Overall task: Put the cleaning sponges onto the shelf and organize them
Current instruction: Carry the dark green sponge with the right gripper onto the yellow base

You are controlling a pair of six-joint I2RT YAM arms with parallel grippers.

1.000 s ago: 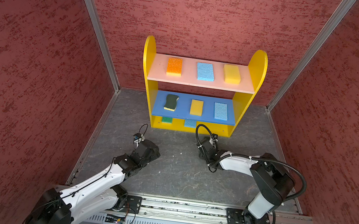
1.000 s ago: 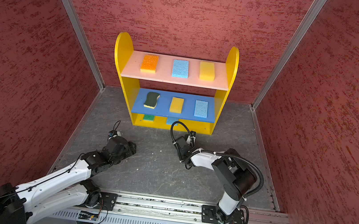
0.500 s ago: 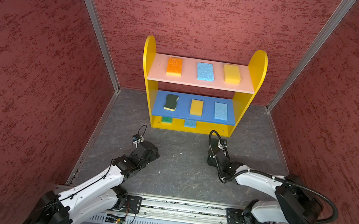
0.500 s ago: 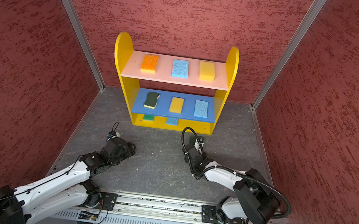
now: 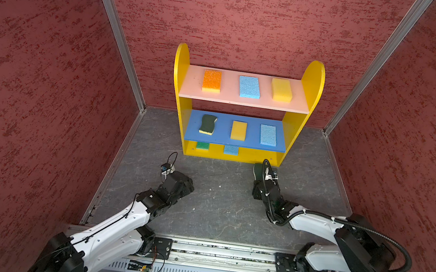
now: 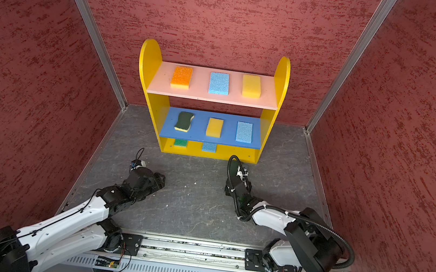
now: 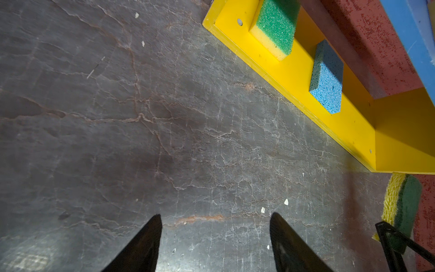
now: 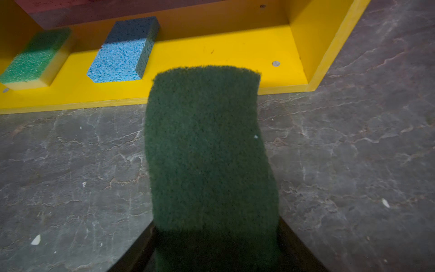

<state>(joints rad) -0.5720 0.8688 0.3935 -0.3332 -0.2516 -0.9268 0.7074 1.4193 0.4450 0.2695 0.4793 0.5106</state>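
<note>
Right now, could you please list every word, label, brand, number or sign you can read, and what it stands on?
No readable text anywhere.
The yellow shelf unit with pink and blue boards, the foam sponges on it and the wavy dark green scourer bear no print.
The small circuit boards below the metal rail are too small to read.

Mottled dark-red walls (image 5: 253,19) close in three sides, aluminium posts (image 5: 116,34) at the corners; grey cracked-stone floor (image 5: 219,207), sprinkled with pale crumbs (image 7: 286,201).
</note>
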